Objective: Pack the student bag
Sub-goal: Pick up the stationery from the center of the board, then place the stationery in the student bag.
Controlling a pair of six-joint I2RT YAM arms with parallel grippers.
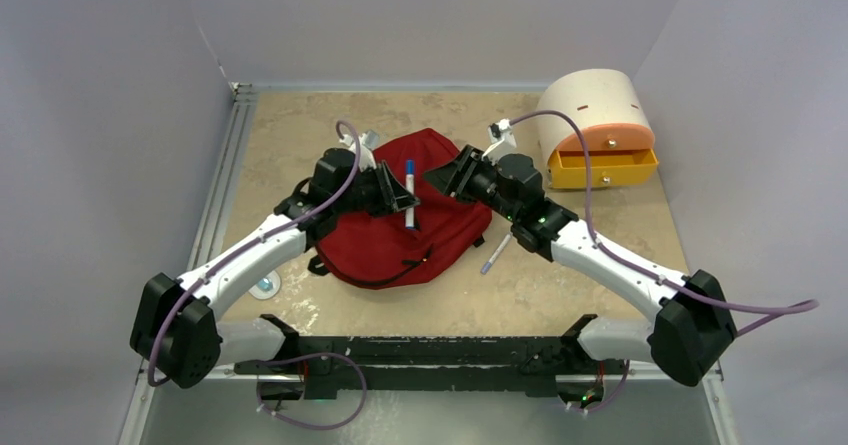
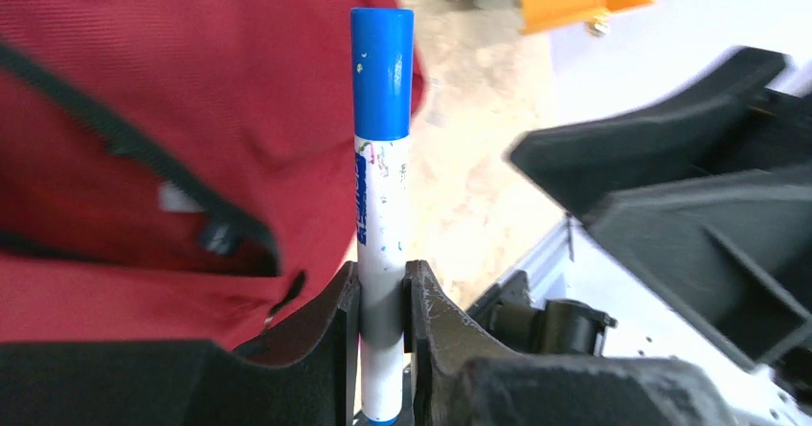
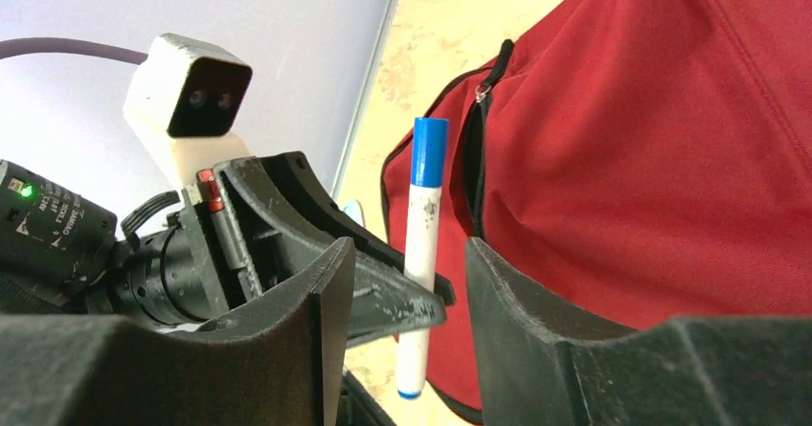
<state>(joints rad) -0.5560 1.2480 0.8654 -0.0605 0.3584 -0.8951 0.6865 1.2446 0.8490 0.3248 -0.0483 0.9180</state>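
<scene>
The left pincer (image 2: 383,287) is clamped on the barrel of a blue-capped marker (image 2: 381,196), cap pointing away from the arm bases. The right pincer (image 3: 410,263) stands part open beside it, empty. The student bag (image 1: 370,245) lies just beneath both on the counter (image 1: 560,285).

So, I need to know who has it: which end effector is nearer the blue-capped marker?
Left. The left end effector is shut on the marker over the student bag; the right end effector stands open just beside it, not gripping.
</scene>
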